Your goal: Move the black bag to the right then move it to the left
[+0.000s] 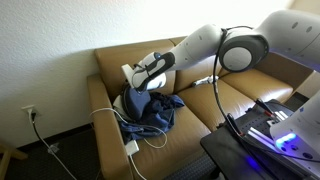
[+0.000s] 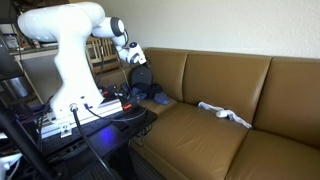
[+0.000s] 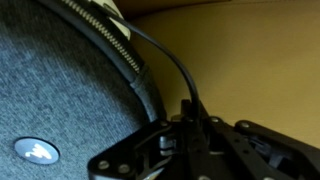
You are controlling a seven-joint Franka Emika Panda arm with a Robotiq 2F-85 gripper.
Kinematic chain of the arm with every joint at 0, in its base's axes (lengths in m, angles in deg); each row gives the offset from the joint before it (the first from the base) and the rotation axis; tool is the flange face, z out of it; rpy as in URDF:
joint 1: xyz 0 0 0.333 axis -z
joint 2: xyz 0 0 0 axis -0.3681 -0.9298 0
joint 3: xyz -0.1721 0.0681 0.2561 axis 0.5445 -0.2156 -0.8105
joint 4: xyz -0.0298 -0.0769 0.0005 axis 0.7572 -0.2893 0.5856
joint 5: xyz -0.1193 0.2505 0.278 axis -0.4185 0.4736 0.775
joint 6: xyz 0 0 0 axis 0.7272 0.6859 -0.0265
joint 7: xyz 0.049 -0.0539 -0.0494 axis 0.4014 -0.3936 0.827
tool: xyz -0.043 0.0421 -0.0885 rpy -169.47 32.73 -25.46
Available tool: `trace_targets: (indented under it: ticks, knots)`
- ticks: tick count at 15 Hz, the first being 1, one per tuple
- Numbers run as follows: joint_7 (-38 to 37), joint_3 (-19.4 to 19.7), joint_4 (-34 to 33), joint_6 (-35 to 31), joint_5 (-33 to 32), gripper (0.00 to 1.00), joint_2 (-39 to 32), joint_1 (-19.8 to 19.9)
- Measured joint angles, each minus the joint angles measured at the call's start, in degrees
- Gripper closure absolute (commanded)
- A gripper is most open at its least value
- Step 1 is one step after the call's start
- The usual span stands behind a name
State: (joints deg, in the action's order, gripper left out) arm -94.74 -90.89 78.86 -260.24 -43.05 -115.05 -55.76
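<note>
A dark rounded fabric bag [image 3: 60, 90] is clamped by its black cord [image 3: 172, 62] in the closed end effector [image 3: 190, 125]; a release is judged due.

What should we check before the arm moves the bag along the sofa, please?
1. Grip: gripper shut on the strap of the bag: ok.
2. Lift: bag off the sofa: cannot tell.
3. Snag: cloth free of bag: cannot tell.
4. Snag: cable free of bag: cannot tell.
5. Path: seat clear further along: not ok, a white item lies there.
</note>
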Motion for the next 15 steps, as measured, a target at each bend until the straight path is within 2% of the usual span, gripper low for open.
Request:
trace_targets:
  ticks: [3,5,7,10,12,15]
  knots:
    - [-4.28,6.35,-1.29,7.32,0.09,0.48,0.17,-2.41]
    - [-6.38,9.82,-1.85,15.46,-0.17,0.34,1.53,-3.63]
    - [-8.23,9.23,-2.17,23.71,-3.45,0.2,3.91,-2.83]
    - [-8.3,7.61,-2.46,33.67,-3.68,0.02,7.04,-1.46]
    - [-8.33,7.29,-2.52,38.0,-3.38,0.0,8.48,-0.77]
    - [-8.41,7.33,-2.57,40.69,-3.27,0.0,9.61,0.17]
